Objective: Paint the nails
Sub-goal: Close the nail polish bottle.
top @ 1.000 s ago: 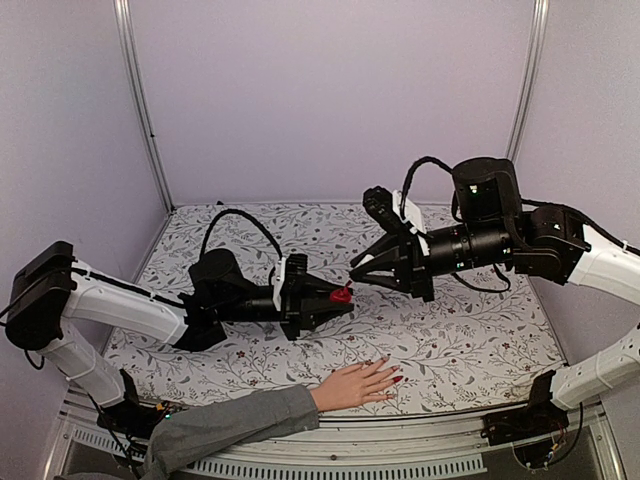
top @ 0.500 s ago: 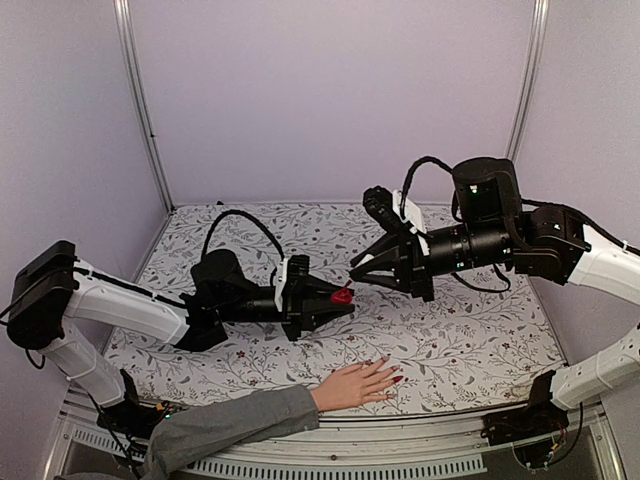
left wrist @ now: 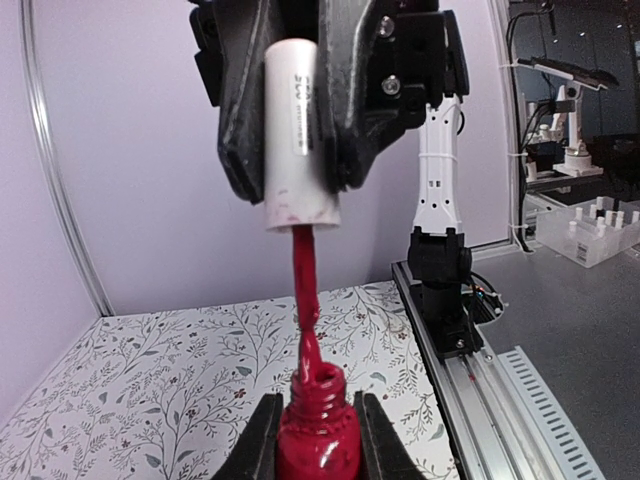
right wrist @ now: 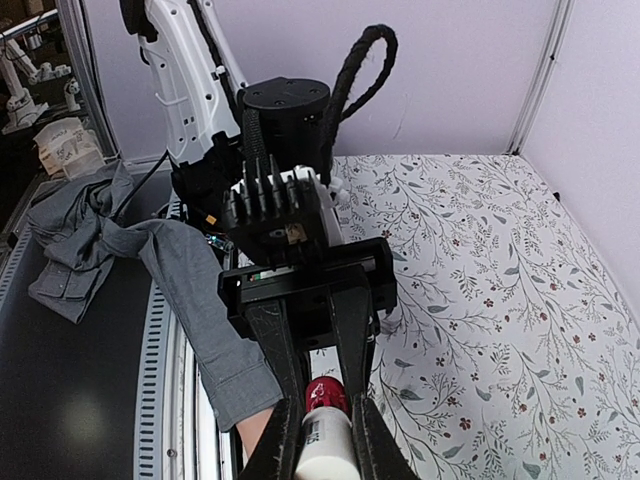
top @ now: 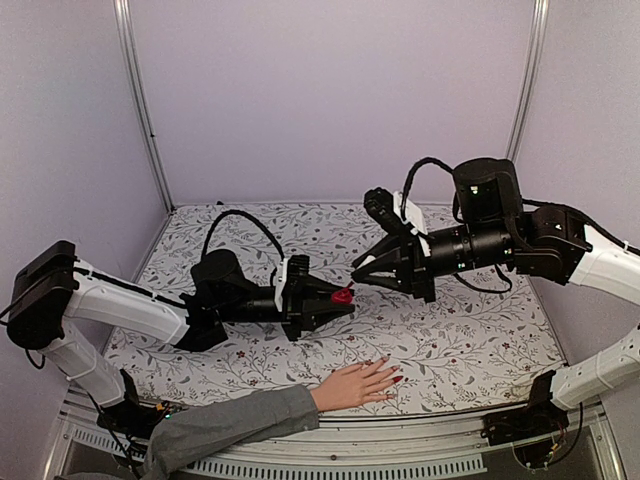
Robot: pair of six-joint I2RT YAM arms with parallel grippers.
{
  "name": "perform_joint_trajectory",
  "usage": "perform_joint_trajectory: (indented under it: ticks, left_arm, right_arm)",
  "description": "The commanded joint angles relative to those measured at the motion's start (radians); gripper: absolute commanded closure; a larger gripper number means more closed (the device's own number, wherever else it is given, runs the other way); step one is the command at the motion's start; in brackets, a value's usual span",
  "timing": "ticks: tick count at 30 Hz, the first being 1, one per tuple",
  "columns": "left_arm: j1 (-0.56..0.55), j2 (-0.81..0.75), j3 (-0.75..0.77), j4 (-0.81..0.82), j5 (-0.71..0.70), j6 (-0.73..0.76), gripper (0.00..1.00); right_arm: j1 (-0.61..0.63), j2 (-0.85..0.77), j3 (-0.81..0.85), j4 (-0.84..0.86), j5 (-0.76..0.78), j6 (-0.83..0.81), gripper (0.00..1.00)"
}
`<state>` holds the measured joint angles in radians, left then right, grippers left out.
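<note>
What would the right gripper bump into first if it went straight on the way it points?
Most likely the red bottle held by the left gripper: the right gripper aims its white cap and brush straight at the bottle's mouth.

Over the middle of the table (top: 450, 340), the bottle (left wrist: 318, 440) sits between the left gripper's (top: 345, 297) fingers. The cap (left wrist: 298, 130) in the right gripper (top: 357, 268) is just above it, with its brush (left wrist: 305, 310) reaching down to the bottle's mouth. In front of both, the hand (top: 352, 386) lies flat at the table's near edge, its nails (top: 397, 379) pointing right.
</note>
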<state>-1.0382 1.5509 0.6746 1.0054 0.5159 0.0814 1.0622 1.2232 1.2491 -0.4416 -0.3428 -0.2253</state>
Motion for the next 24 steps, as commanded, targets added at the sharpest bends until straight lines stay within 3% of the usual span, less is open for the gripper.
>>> perform_joint_trajectory:
  ticks: [1,24]
  left_arm:
    - [-0.011,0.006,0.016,0.024,0.000,-0.002,1.00]
    - [-0.012,0.024,0.057,-0.038,-0.013,0.010,1.00]
  right_arm:
    - [0.012,-0.024,-0.012,-0.014,0.019,0.002,1.00]
    - [0.019,0.002,0.013,-0.042,0.032,-0.016,1.00]
